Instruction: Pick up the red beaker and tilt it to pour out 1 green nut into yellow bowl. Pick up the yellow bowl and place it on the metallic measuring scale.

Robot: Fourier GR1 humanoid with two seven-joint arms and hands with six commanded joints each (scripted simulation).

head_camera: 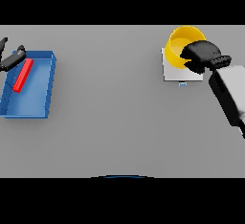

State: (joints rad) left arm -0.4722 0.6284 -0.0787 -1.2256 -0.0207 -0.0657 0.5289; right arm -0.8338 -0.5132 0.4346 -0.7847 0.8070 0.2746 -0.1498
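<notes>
At the far left of the desk (110,122) sits a blue tray (48,86), and in it lies the red beaker (23,75) on its side, its long axis running from near-left to far-right, the far end pointing toward the tray's far edge; which end is the mouth I cannot tell. The left robot hand (12,59) hovers at the tray's far-left corner, just beside the beaker's far end; whether its fingers are curled or straight I cannot tell. No green nut can be made out. Across the bare middle of the desk, at the far right, the yellow bowl (179,43) is upright with its opening facing up, held just above the scale (173,74), a pale square plate with a small blue mark at its near edge. The right robot hand (201,55) is on the bowl's near-right rim, fingers wrapped over the wall, so it appears to be grasping the bowl. Judging by this, the step in hand is setting the bowl on the scale. To do it well, the bowl should be kept level and centred on the plate, since it is now held toward the far side, overhanging that edge; the fingers should then let go without dragging the rim sideways, and the robot hand should lift straight up and away.
</notes>
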